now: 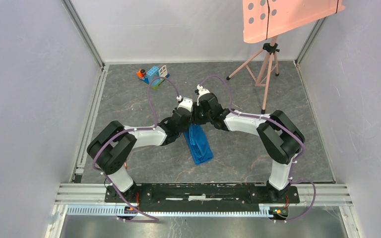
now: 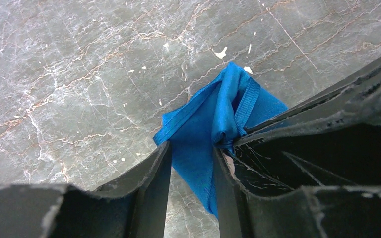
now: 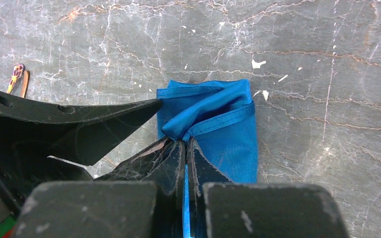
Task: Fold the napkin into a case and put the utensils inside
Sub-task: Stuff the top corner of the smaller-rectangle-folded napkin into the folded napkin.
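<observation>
We find the napkin folded narrow on the table, with both grippers at its 12 o'clock end. The right gripper pinches its hem, and the left gripper stands spread astride it. We see no utensils inside, so loading remains.

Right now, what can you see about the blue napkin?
The napkin is bright blue, soft woven cloth with a stitched hem, folded into a narrow wrinkly strip. It lies on the grey marbled table, slightly slanted. Its far end is bunched: the right jaws are shut on a gathered fold there, and the left jaws stand apart around the same end.
</observation>
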